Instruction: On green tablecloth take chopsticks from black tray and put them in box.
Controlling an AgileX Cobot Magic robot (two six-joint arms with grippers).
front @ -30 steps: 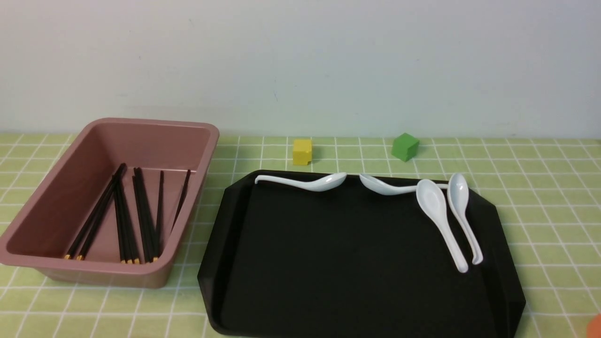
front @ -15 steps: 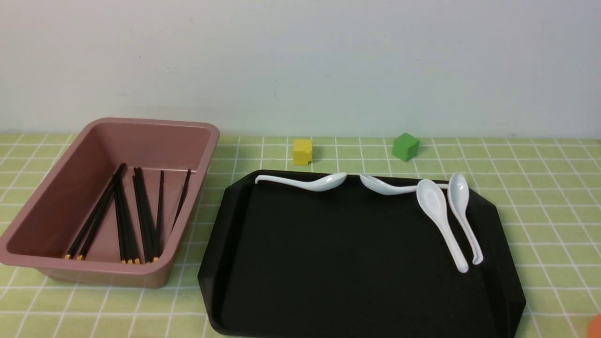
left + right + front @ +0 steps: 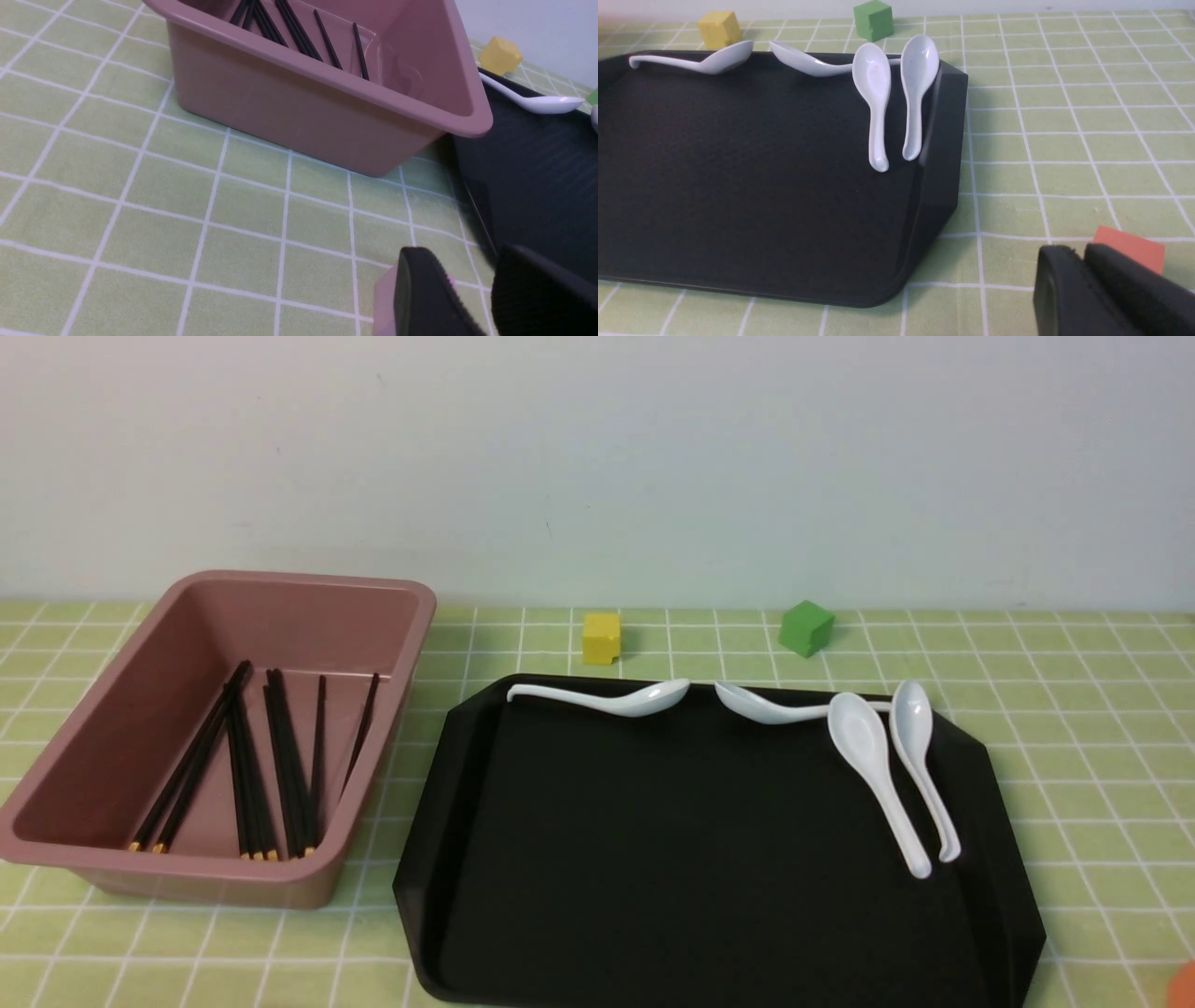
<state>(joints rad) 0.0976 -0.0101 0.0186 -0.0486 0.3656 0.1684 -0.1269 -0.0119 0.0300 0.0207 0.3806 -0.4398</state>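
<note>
The pink box (image 3: 280, 581) stands on the green tablecloth (image 3: 1074, 709) at the left, with several black chopsticks (image 3: 291, 775) lying inside it. The black tray (image 3: 691, 859) lies to its right and carries only white spoons; I see no chopsticks on it. Neither gripper shows in the front view. In the left wrist view the left gripper (image 3: 467, 261) is open and empty, low over the cloth near the tray's corner (image 3: 537, 177), in front of the box (image 3: 289, 107) and its chopsticks (image 3: 295, 25). In the right wrist view the right gripper (image 3: 1080, 254) is shut and empty, right of the tray (image 3: 738, 186).
Several white spoons (image 3: 878, 765) lie along the tray's far and right sides. A yellow cube (image 3: 601, 637) and a green cube (image 3: 805, 627) sit behind the tray. An orange block (image 3: 1129, 247) lies just behind the right gripper; a pink block (image 3: 384, 298) lies beside the left gripper's fingers.
</note>
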